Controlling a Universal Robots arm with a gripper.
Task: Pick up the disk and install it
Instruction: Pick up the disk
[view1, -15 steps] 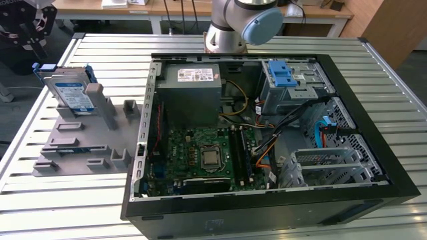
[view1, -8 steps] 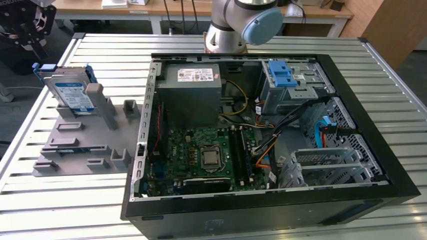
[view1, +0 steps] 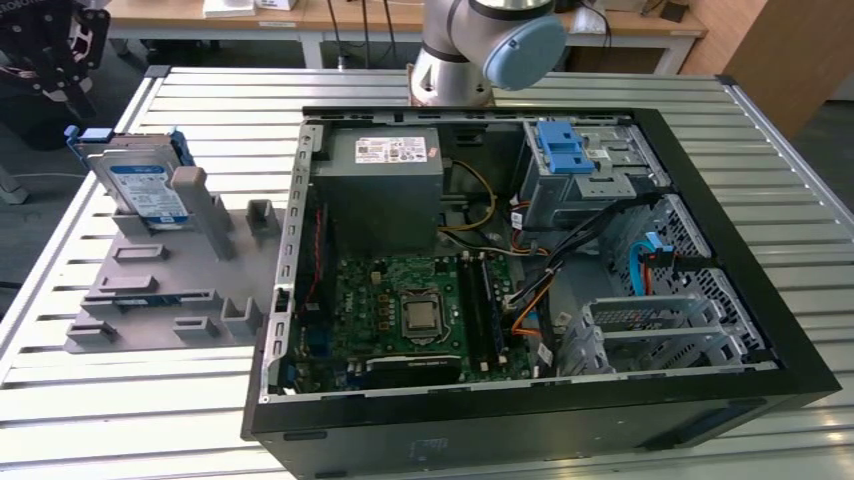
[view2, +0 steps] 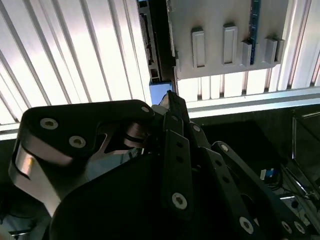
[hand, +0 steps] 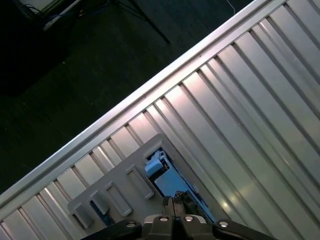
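Hanging above the far corner of the ribbed metal counter (hand: 260, 100), the tool (hand: 173, 202) has its two fingertips (hand: 168, 206) pressed together with only a thin seam between them, and it has hold of nothing. In the second wrist view the tool (view2: 169, 99) shows as dark linkages narrowing to a single point, which fits that reading.

Just past that point lies the disk (hand: 170, 182). It stands on edge in a slot of the grey holder (hand: 115, 187), so from the arm it reads as a narrow blue strip instead of a broad face. That strip runs straight out from under the fingertips, so I judge the tool to sit over one end of the disk, with the disk's long axis leading away from it and its thin dimension lying across. The second wrist view gives the same picture: the disk (view2: 149, 45) is a slim dark-and-blue band directly ahead of the tip, beside the holder's (view2: 220, 30) pale block.

In the exterior view the disk (view1: 140, 185) leans upright at the holder's (view1: 174, 290) far end, its white-and-blue label showing. It is well apart from the open computer case (view1: 747, 400), which lies to the exterior view's right on the same counter (view1: 80, 420). The disk is untouched in its holder, so the task looks barely begun.
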